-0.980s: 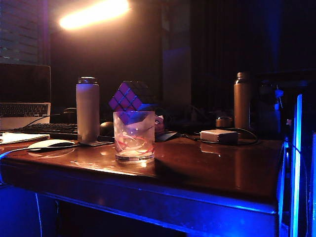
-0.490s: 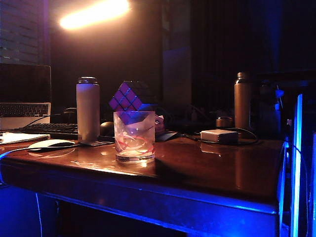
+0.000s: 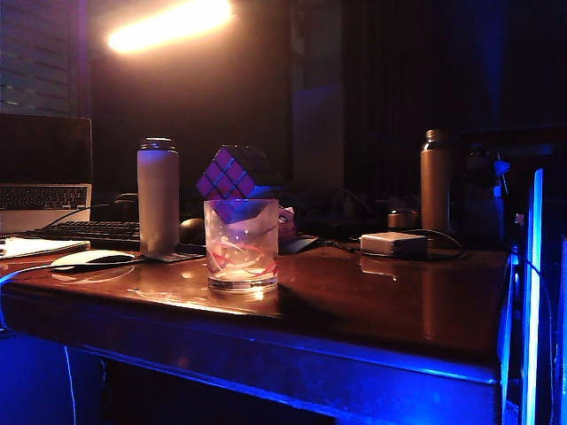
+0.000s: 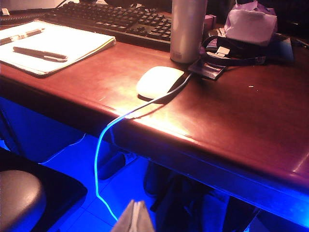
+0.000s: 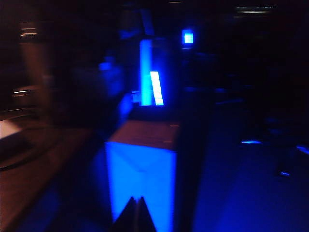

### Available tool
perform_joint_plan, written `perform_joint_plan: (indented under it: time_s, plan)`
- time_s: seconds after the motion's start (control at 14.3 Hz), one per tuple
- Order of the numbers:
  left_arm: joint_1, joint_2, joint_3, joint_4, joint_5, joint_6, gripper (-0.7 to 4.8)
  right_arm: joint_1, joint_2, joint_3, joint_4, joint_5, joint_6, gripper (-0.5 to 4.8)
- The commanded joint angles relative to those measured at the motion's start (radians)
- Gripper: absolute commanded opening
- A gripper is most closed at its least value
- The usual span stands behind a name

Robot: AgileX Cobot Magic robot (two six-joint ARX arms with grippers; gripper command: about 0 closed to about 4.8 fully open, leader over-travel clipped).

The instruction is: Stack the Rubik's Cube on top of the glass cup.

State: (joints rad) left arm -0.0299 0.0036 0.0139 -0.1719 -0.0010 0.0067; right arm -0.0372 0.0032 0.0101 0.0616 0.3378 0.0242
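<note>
On the table [image 3: 372,301] I see the cube [image 3: 232,173] perched corner-down on the cup's [image 3: 240,245] rim, so I judge the stack done; my job now is to keep both arms parked clear. The cup holds nothing but that dipped corner. My left end effector [image 4: 136,216] hangs in front of the table edge, pinched together, empty; my right end effector [image 5: 136,213] likewise, off to the side.

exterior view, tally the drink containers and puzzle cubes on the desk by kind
glass cup: 1
white bottle: 1
brown bottle: 1
puzzle cube, resting on the cup's rim: 1
total: 4
</note>
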Motion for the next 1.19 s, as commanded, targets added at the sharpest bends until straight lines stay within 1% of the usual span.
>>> perform_joint_plan:
  time_s: [0.07,0.28,0.35,0.49,0.56,0.77,1.19]
  plan:
    - [0.002,-0.003,-0.008,-0.006,0.001,0.002,-0.04,-0.029,-0.001,-0.003,0.009,0.0,-0.002,-0.01]
    - [0.002,-0.003,-0.008,-0.007,0.001,0.001,-0.04,-0.029,-0.001,-0.003,-0.013,-0.022,-0.002,0.0]
    - [0.002,-0.003,-0.008,-0.006,0.001,0.002,-0.04,-0.029,-0.001,-0.003,-0.018,-0.091,-0.002,0.0]
    - [0.001,-0.003,-0.008,-0.006,0.001,0.001,-0.04,-0.029,-0.001,-0.003,-0.074,-0.29,-0.002,0.0]
    - [-0.001,-0.003,-0.008,-0.007,0.002,0.001,-0.04,-0.029,-0.001,-0.003,-0.113,-0.314,-0.002,0.0]
    - [-0.002,-0.003,-0.008,-0.006,0.001,0.001,-0.04,-0.029,-0.001,-0.003,-0.231,-0.306,-0.002,0.0]
    - [-0.002,-0.003,-0.008,-0.006,0.001,0.001,-0.04,-0.029,-0.001,-0.003,-0.229,-0.308,-0.002,0.0]
